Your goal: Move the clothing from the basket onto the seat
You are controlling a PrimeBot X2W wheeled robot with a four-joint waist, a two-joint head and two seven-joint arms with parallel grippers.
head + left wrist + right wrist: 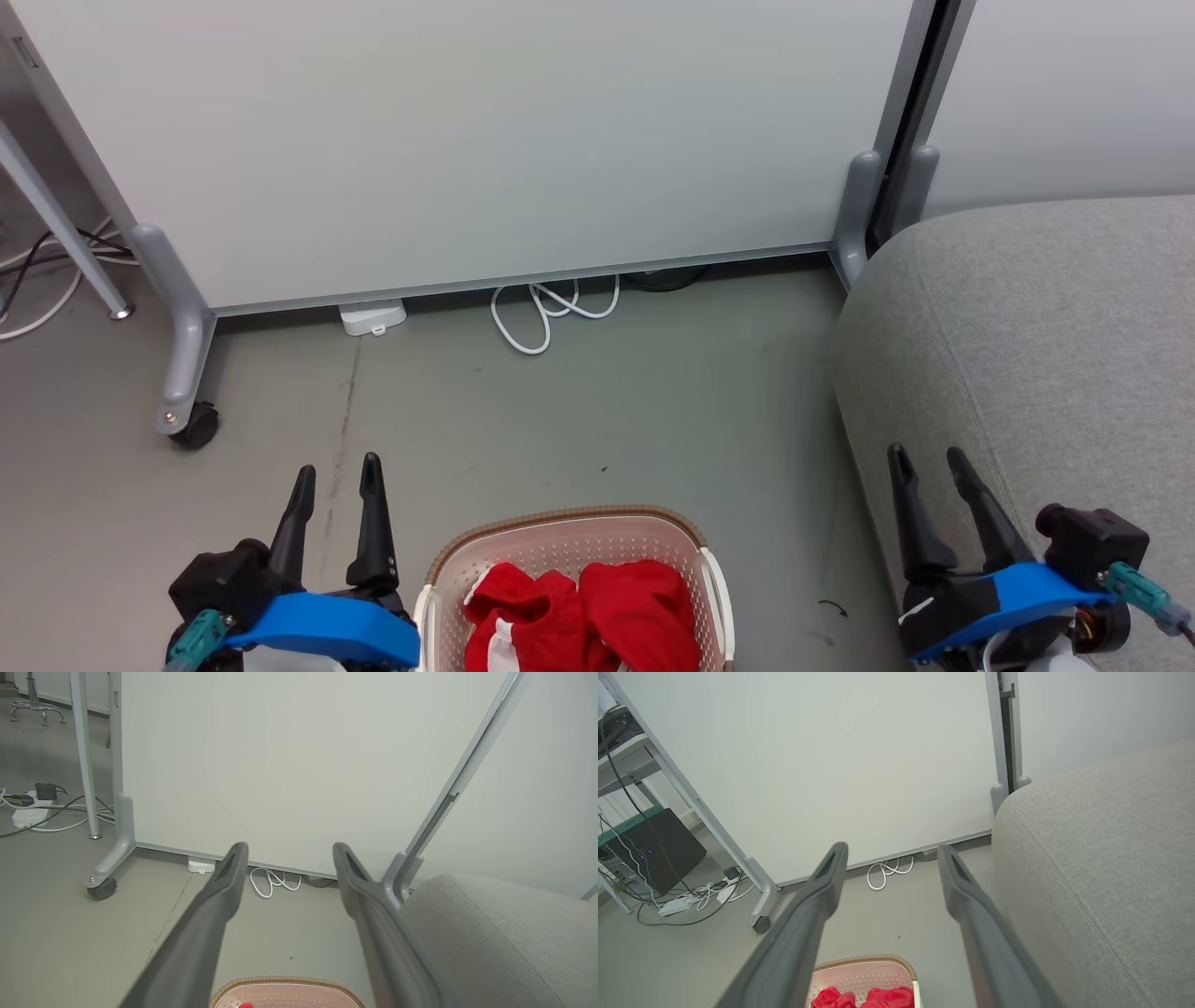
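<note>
Red clothing with white bands lies inside the cream basket, which stands on the floor at the bottom centre of the head view. The basket's far rim shows low in the left wrist view, and basket and clothing show low in the right wrist view. The grey seat fills the right side. My left gripper is open, left of the basket. My right gripper is open, in front of the seat's edge. Both hold nothing.
A white partition panel on wheeled grey feet stands behind the floor space. A coiled white cable and a small white box lie at its base. Cables and a power strip lie at far left.
</note>
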